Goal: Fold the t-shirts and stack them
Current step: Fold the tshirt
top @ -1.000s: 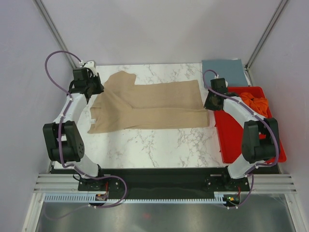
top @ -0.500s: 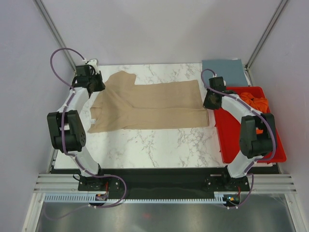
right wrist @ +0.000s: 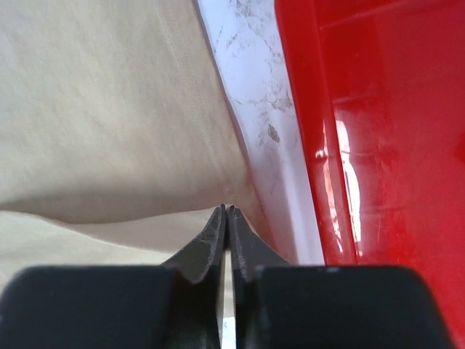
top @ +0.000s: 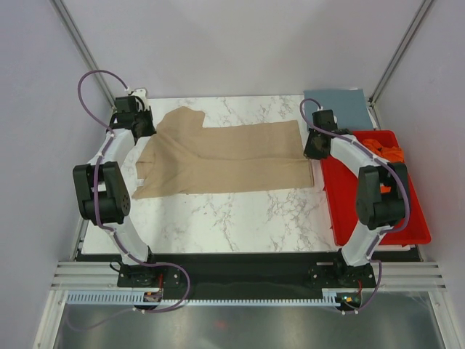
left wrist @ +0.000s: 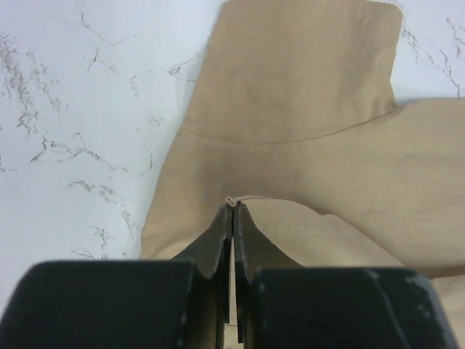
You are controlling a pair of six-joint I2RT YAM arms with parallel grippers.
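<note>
Tan t-shirt (top: pixel 225 161) lies spread on the marble table (top: pixel 240 218) in the top view, both arms stretched forward with elbows bowed outward, the left gripper (top: pixel 143 128) raised at its left end and the right gripper (top: pixel 314 150) at its hem beside the red tray (top: pixel 367 218) holding an orange t-shirt (top: pixel 385 151). Left wrist view: jaws pressed together, pinching a small ridge of the tan cloth. Right wrist view: jaws likewise closed, nipping the hem edge just beside the tray wall.

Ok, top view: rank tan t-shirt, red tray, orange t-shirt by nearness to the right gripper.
1. Tan t-shirt: at the right gripper's tips, on its left.
2. Red tray: just to its right.
3. Orange t-shirt: far end of the tray, farther right.
</note>
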